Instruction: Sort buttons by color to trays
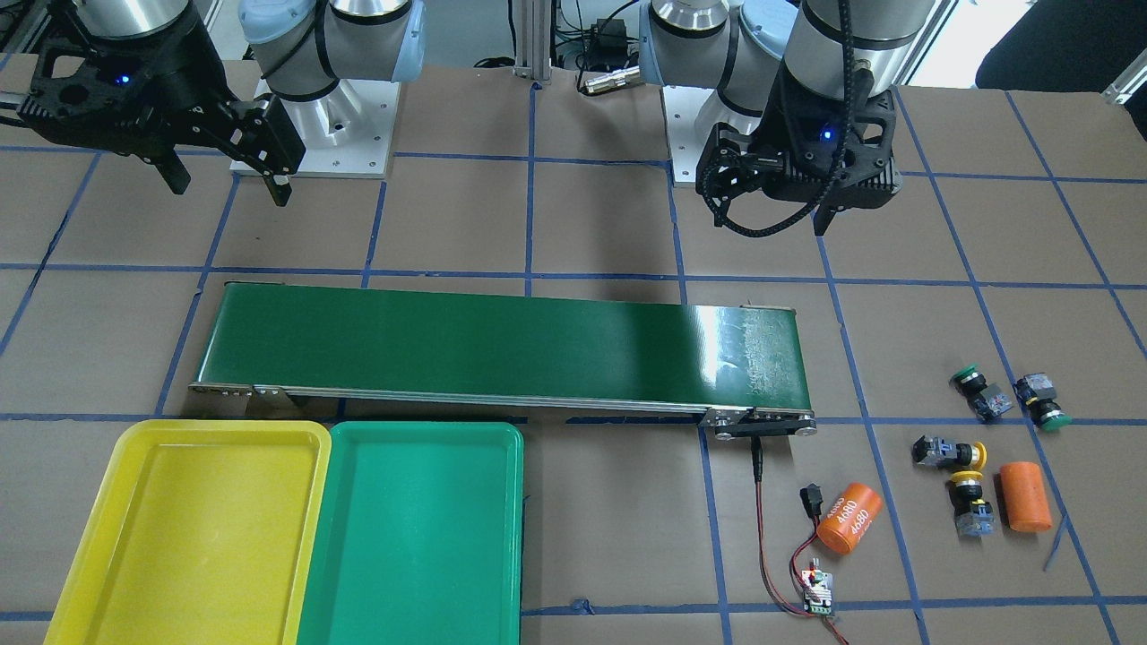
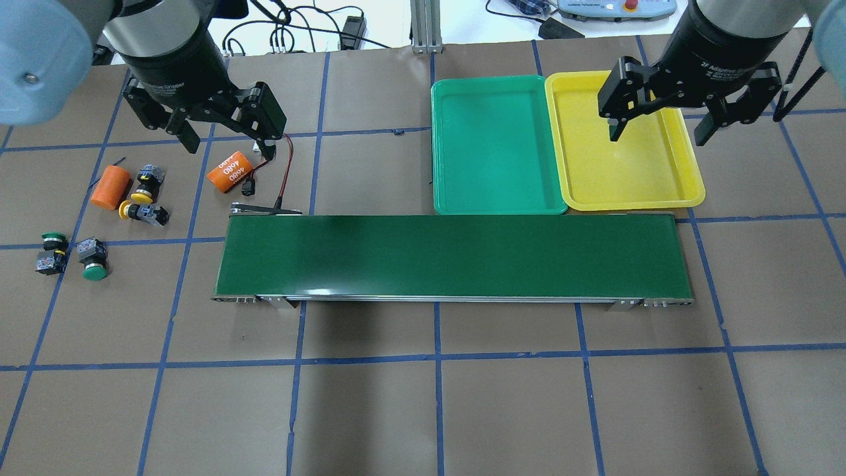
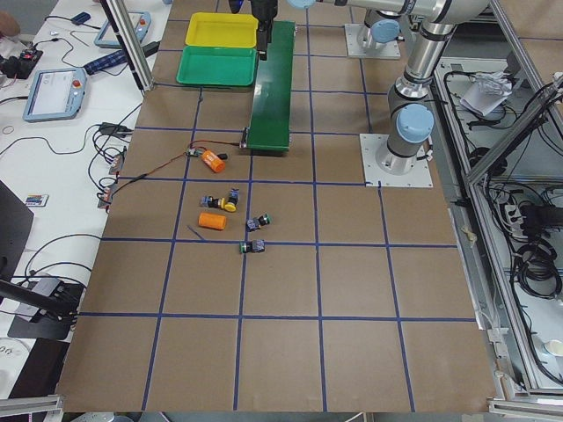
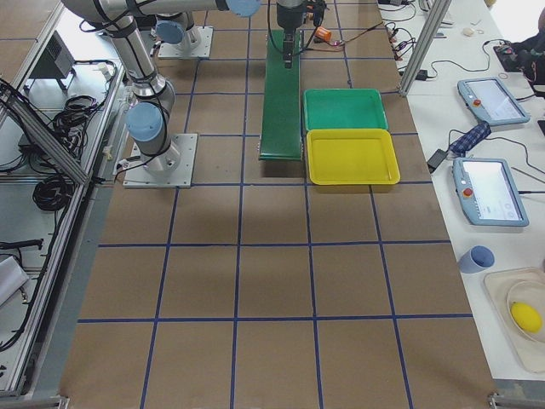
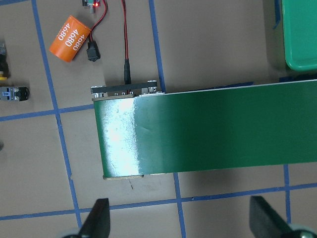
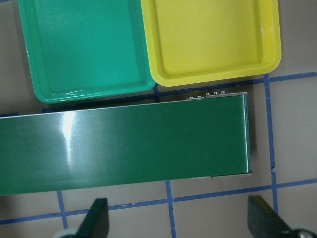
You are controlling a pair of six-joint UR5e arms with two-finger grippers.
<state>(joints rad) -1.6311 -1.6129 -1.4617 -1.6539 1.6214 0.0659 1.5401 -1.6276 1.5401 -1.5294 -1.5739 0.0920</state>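
Currently nothing is sorted: four buttons (image 2: 96,270) lie on the tabletop (image 2: 396,396), trays (image 2: 496,145) hold none, left tool (image 2: 230,147) and right tool (image 2: 657,137) spread, empty.

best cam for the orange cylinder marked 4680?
Left wrist-mounted: the orange cylinder marked 4680 is largest there, whole, label readable. Exterior front-facing and overhead exterior show it smaller but legible; both side views show only an orange speck; right wrist-mounted misses it.

Orange cylinder (image 1: 1024,508) just beside yellow buttons (image 1: 970,503); open table (image 1: 905,358) around green buttons (image 1: 978,392)
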